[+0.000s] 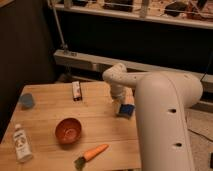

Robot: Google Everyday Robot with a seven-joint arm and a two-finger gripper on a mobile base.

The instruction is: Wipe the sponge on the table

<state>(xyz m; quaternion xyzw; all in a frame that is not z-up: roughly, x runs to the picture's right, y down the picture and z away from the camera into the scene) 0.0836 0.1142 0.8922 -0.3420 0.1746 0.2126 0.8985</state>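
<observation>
The big white arm [165, 125] stands at the 5 o'clock corner of the table [50, 107], bends at the top and points down toward 10 o'clock. Its gripper [121, 104] is right on the sponge [127, 109], which lies on the wood by the 3 o'clock edge; I cannot tell if it grips it. I think a wipe is on, so more rubbing needs the sponge kept flat and slid toward 9 o'clock.

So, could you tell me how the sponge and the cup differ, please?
The sponge is dark blue and blocky; the cup is pale blue and round. The sponge sits near the right edge of the table, under the gripper; the cup stands alone near the left edge. Both are blue and smaller than the bowl.
</observation>
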